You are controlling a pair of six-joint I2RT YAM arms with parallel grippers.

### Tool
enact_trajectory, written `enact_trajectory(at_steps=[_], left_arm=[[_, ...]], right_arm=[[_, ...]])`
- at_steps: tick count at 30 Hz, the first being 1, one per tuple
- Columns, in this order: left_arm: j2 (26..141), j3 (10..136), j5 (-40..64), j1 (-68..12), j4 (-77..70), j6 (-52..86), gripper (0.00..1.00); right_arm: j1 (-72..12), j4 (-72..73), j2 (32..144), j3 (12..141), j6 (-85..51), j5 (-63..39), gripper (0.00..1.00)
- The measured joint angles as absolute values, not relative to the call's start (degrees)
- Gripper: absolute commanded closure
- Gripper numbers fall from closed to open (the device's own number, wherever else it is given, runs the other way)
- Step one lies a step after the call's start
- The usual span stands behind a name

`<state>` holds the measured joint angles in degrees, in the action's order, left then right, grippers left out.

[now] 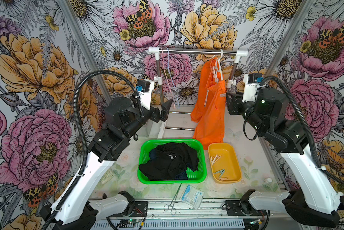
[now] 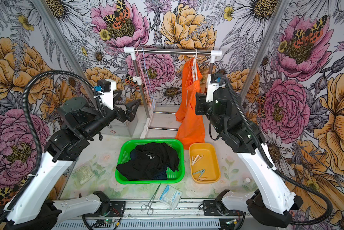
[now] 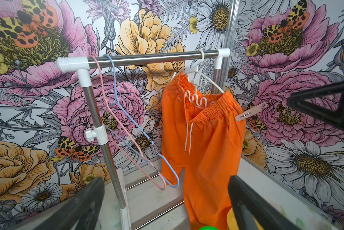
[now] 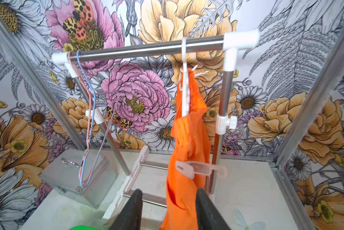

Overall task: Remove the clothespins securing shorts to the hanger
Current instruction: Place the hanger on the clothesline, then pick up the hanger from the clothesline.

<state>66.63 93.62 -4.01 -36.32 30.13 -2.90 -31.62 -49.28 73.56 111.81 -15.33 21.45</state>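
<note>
One pale clothespin (image 3: 250, 111) on orange shorts (image 3: 203, 149) — hanger (image 3: 195, 99) partly hidden

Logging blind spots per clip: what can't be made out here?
- Navy shorts: both top views, mostly buried under black shorts.
- Clothespins in yellow tray: top views, too small to count.
- Orange shorts, upper waistband corner: wrist views, too small to tell whether pinned.

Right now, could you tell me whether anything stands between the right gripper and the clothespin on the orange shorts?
Nothing separate: the clothespin lies ahead of the right gripper, with only empty air between them.
</note>
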Motion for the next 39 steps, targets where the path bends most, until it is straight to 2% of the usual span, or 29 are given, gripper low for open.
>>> enact_trajectory(at_steps=[3, 8, 13, 20, 32, 36, 39], left_arm=[[70.9, 96.3, -3.4, -37.7, 29.5, -2.5, 0.01], [77.8, 100.8, -1.5, -39.4, 28.6, -1.7, 0.01], [79.4, 100.9, 0.0, -40.1, 27.5, -1.3, 0.01], [76.5, 95.7, 0.5, -40.2, 23.6, -0.7, 0.01], [73.2, 89.0, 0.5, -38.5, 19.8, 1.4, 0.01], [73.2, 88.3, 0.5, -37.9, 19.4, 1.9, 0.01], [73.1, 87.7, 0.5, -37.6, 19.1, 2.3, 0.01]], right_arm=[[-24.5, -49.9, 75.8, 115.7, -15.5, 17.2, 0.57], [-10.9, -50.9, 80.6, 121.1, -17.8, 3.5, 0.57], [-3.8, -51.6, 88.3, 128.9, -19.7, -11.9, 0.51], [-1.9, -51.6, 99.6, 141.1, -21.7, -25.4, 0.48], [-2.5, -51.6, 109.4, 146.2, -24.9, -34.0, 0.50], [-4.0, -51.2, 110.8, 146.2, -25.7, -35.7, 0.53], [-4.9, -50.2, 111.9, 146.2, -26.7, -37.3, 0.60]])
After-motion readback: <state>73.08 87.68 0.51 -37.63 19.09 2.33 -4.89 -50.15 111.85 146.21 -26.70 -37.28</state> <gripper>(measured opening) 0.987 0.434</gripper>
